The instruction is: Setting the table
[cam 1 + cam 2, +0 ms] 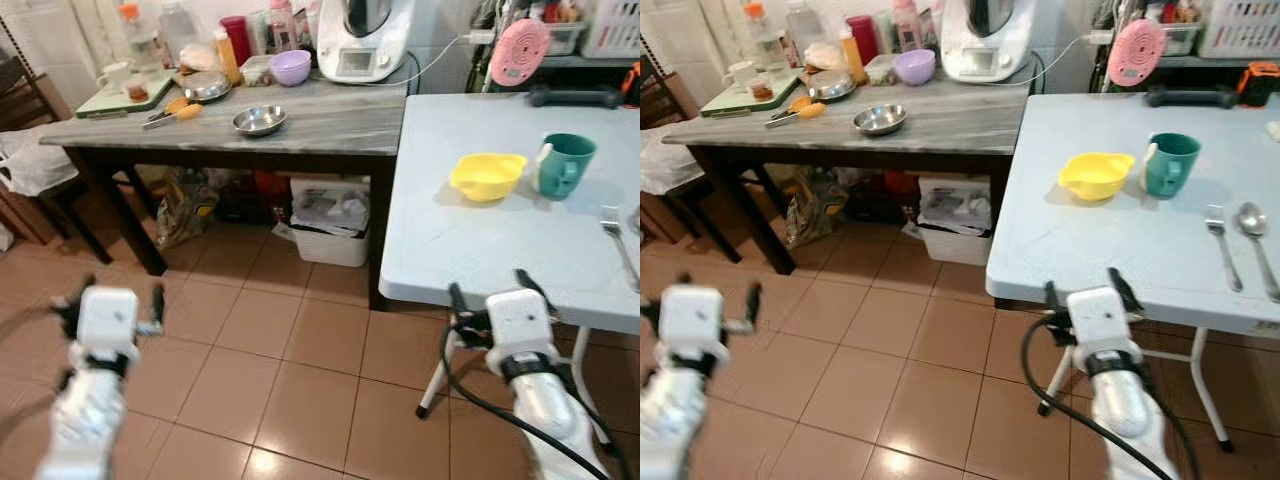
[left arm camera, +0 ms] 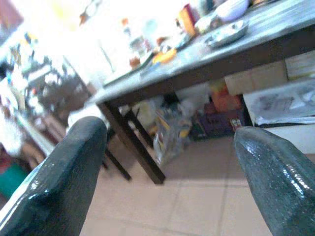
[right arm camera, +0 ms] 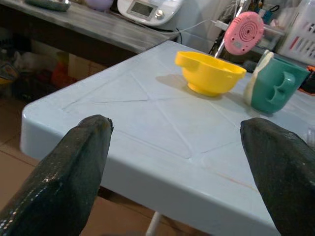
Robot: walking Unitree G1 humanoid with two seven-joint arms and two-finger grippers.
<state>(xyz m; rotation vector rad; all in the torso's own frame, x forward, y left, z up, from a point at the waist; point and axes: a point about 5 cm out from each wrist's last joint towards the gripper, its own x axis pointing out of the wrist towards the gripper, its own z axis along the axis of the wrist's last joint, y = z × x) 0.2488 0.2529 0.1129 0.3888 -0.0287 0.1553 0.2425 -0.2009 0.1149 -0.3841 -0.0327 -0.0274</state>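
Observation:
On the pale blue folding table (image 1: pixel 1080 250) stand a yellow bowl (image 1: pixel 1096 175) and, right of it, a teal mug (image 1: pixel 1169 164). A fork (image 1: pixel 1222 244) and a spoon (image 1: pixel 1255 236) lie side by side near the table's right edge. My right gripper (image 1: pixel 1086 290) is open and empty, just short of the table's near edge, pointing at the bowl (image 3: pixel 209 72) and mug (image 3: pixel 271 84). My left gripper (image 1: pixel 108 298) is open and empty, high over the tiled floor at the left, facing the dark wooden table (image 2: pixel 206 64).
The grey-topped wooden table (image 1: pixel 330 125) carries a steel bowl (image 1: pixel 259 120), a purple bowl (image 1: pixel 290 67), bottles, a cutting board and a white appliance (image 1: pixel 360 40). Boxes and bags sit under it. A dark chair (image 1: pixel 25 110) stands at far left. A pink disc (image 1: pixel 518 50) hangs behind the blue table.

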